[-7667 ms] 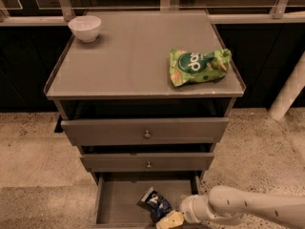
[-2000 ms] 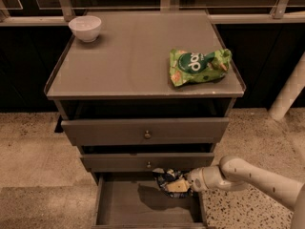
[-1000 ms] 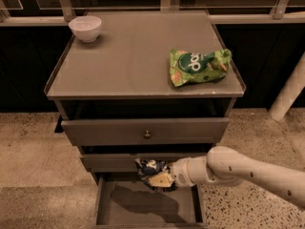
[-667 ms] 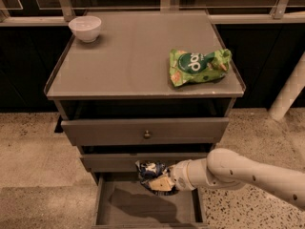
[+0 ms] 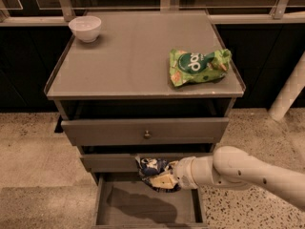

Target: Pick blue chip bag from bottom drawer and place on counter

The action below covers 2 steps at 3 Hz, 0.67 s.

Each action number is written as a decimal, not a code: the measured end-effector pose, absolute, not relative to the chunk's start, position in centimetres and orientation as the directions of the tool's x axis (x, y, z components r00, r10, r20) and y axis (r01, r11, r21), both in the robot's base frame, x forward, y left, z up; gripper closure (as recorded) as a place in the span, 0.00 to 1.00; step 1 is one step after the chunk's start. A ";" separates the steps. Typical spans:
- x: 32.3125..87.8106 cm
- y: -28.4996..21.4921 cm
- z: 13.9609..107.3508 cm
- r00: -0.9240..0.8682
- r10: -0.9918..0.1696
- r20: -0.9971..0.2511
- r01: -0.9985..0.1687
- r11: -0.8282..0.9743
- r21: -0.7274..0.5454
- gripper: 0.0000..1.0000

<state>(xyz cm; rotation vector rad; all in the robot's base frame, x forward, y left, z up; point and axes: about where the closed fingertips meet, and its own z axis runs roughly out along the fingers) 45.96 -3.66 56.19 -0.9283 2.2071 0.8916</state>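
One bag in hand: the gripper [image 5: 167, 179] was clamped on the blue chip bag [image 5: 150, 167], which hung at its tip above the open bottom drawer [image 5: 147, 210], level with the middle drawer front [image 5: 109, 161]. Carry phase, by my reckoning. The next move called for a rise past the drawer fronts onto the counter [image 5: 128, 56], left of the green snack bag [image 5: 198, 66].

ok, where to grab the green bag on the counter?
Likely from above, at the bunched right end of the green bag; it lies flat on the counter, so sides offer little. The gripper, above the bottom drawer, is shut on the blue chip bag.
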 end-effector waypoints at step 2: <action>45.6 -0.3 71.0 -0.390 -0.492 -0.778 -0.858 0.501 0.113 1.00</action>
